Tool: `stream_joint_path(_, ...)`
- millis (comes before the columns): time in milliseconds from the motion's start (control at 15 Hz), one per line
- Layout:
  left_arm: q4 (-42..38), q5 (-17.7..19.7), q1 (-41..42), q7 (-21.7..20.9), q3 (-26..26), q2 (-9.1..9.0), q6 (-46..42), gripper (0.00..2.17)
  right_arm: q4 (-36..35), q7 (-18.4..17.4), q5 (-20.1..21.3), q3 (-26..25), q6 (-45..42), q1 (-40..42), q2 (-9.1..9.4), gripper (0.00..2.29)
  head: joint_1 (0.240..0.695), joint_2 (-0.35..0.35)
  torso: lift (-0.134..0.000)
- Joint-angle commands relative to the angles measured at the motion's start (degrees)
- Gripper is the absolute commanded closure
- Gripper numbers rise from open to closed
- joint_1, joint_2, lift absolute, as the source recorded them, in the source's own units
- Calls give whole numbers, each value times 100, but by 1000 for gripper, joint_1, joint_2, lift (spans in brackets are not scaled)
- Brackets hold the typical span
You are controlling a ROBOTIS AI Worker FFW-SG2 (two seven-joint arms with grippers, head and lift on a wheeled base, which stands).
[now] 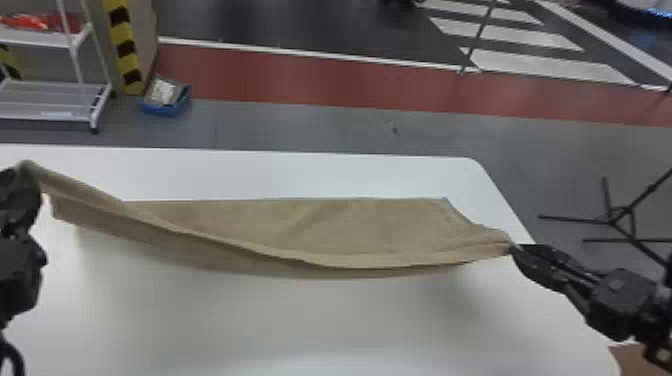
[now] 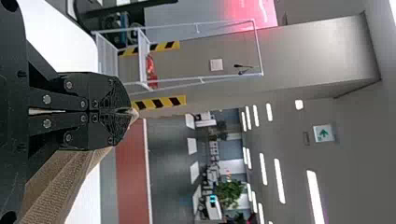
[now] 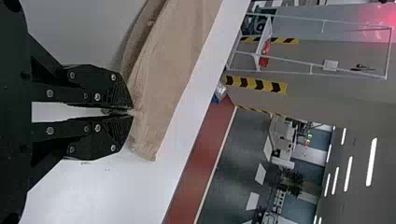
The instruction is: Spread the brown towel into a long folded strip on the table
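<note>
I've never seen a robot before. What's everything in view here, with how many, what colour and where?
Table: one, white, before the robot
Towel: one, brown, stretched left to right over the table
Rack: one, white, beyond the table, far left
Red items: count unclear, on the rack
Warning strips: at least two, yellow and black, by the rack
Box: one, blue, on the floor near the rack
Stand: one, black, right of the table
Left gripper: one, black, shut on the towel's left end
Right gripper: one, black, shut on its right end
</note>
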Motion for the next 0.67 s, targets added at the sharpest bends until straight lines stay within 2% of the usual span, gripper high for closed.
stream_joint_path(0,-748,-261,195,142,-107,29,2042,1706,-441,302,-517,-418,791,38,-2,1028,695,-227,-119)
stream_joint_path(67,-950,-269,230,168,-142,29,2745,1706,-450,302,-561,-453,808,12,7,1028,695,-219,-119)
stream_joint_path(133,-1003,-269,213,168,-186,29,3061,1706,-406,293,-535,-462,861,-41,7,1028,695,-215,-119)
stream_joint_path(267,-985,-340,55,142,-344,38,3290,1706,-160,214,-412,-392,843,-270,7,1028,695,-223,-119)
stream_joint_path(400,-818,-392,-200,168,-414,29,3360,1706,332,65,-130,-260,808,-832,-2,1028,695,-244,-119)
stream_joint_path(600,-1,-305,-956,142,-476,12,3430,1706,1282,-102,318,135,791,-1641,-169,1028,695,-256,-119)
